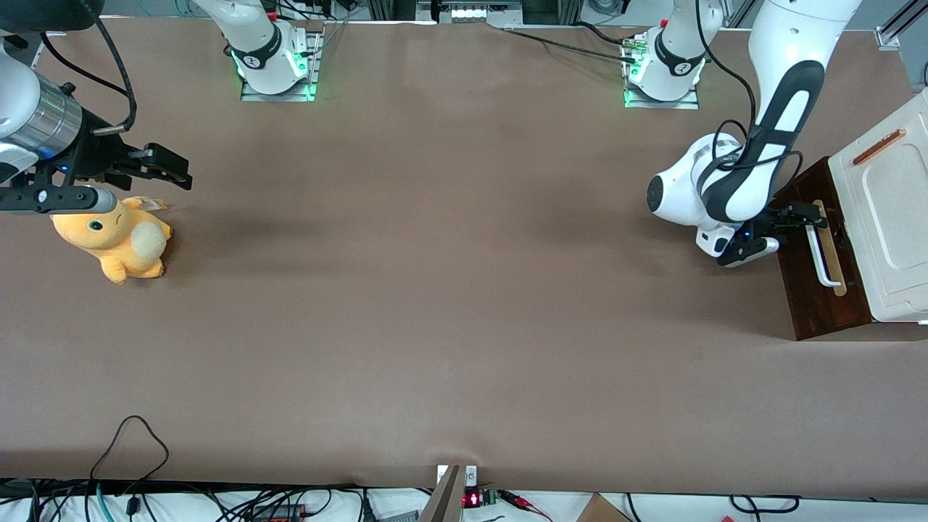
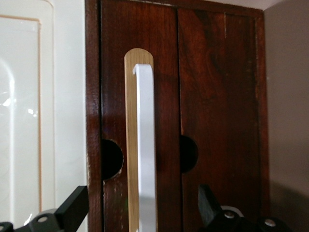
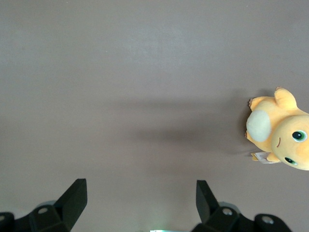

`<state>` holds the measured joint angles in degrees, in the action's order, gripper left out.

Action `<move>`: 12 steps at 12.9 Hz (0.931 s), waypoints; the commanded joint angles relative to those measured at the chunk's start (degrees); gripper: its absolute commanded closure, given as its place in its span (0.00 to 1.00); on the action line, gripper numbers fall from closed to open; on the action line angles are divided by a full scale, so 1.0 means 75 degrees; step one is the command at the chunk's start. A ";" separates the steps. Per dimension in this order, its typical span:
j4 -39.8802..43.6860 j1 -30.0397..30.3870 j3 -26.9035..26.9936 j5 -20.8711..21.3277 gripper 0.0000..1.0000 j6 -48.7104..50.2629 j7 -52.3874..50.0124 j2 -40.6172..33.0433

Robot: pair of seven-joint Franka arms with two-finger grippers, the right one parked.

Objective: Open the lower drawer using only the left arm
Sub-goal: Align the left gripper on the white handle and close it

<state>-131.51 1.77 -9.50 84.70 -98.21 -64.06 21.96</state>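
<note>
The lower drawer (image 1: 815,268) is a dark reddish-brown wooden front with a white bar handle (image 1: 821,256) on a pale wood strip, at the working arm's end of the table. The left arm (image 1: 754,167) reaches down to it, and its black gripper (image 1: 805,216) hangs just in front of the handle's upper end. In the left wrist view the drawer front (image 2: 212,121) fills the middle of the frame, the white handle (image 2: 145,145) runs between the two black fingers (image 2: 72,208), and the gripper (image 2: 142,205) is open around it without touching.
A white panel with a thin orange-brown bar (image 1: 888,210) sits on top of the cabinet above the drawer. An orange plush toy (image 1: 119,239) lies toward the parked arm's end of the brown table (image 1: 435,290).
</note>
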 commanded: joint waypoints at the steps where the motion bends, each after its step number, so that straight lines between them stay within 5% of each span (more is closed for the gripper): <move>1: 0.0051 -0.0013 0.0106 0.0284 0.06 0.0017 -0.0014 0.0095; 7: 0.0062 -0.0025 0.0176 0.0507 0.33 -0.0006 0.0233 0.0107; 12: 0.0062 -0.0048 0.0399 0.0753 0.35 -0.0100 0.0245 0.0189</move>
<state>-131.48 1.73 -7.57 88.74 -98.28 -63.40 23.07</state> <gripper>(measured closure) 0.330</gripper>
